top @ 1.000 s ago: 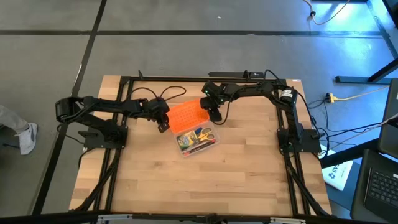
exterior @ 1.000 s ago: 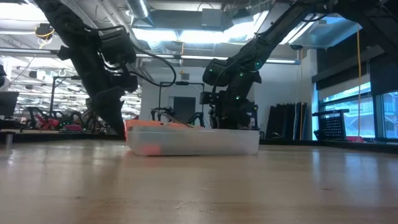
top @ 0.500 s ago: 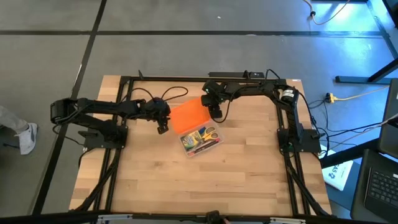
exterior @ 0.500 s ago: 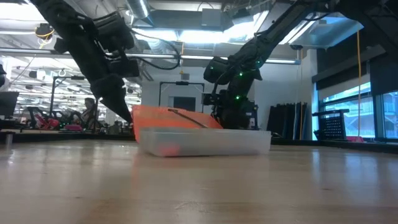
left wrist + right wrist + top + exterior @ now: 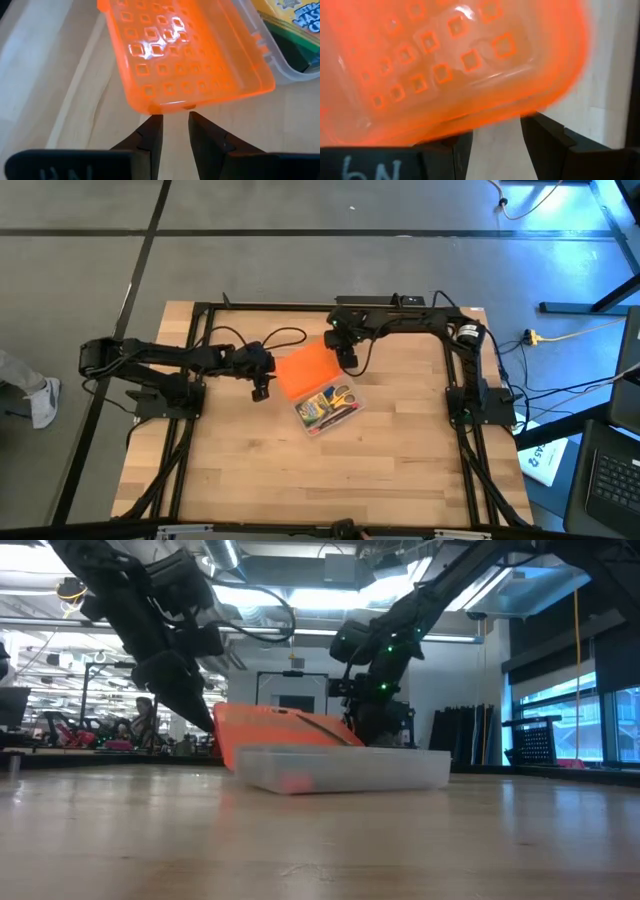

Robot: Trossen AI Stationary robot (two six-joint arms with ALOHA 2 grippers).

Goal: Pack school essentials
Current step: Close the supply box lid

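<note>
the main risk now is the orange lid (image 5: pixel 306 367): it stands propped open, tilted up from the far edge of the clear box (image 5: pixel 330 406), and both grippers are right at it. the right gripper (image 5: pixel 347 361) sits at the lid's far corner with its fingers spread and the lid edge between them, though whether they pinch it is hard to tell from the blurred wrist view. if that gripper pulls or slips while the lid is half up, the light box could slide or tip on the table (image 5: pixel 240 470), and the contents could spill. the left gripper (image 5: pixel 260 389) hovers just beside the lid's other edge, its fingers slightly parted and holding nothing; a careless push from it would shove the box sideways rather than close the lid.

the school essentials already lie inside the box, near the table's middle. the green-yellow crayon box (image 5: pixel 312 409) fills the side nearer the left arm, and the yellow-handled scissors (image 5: pixel 338 395) lie beside it toward the right arm. a thin red-tipped pen (image 5: pixel 342 410) seems to lie along the near wall. anything sticking up above the rim could jam the lid as it comes down.
</note>
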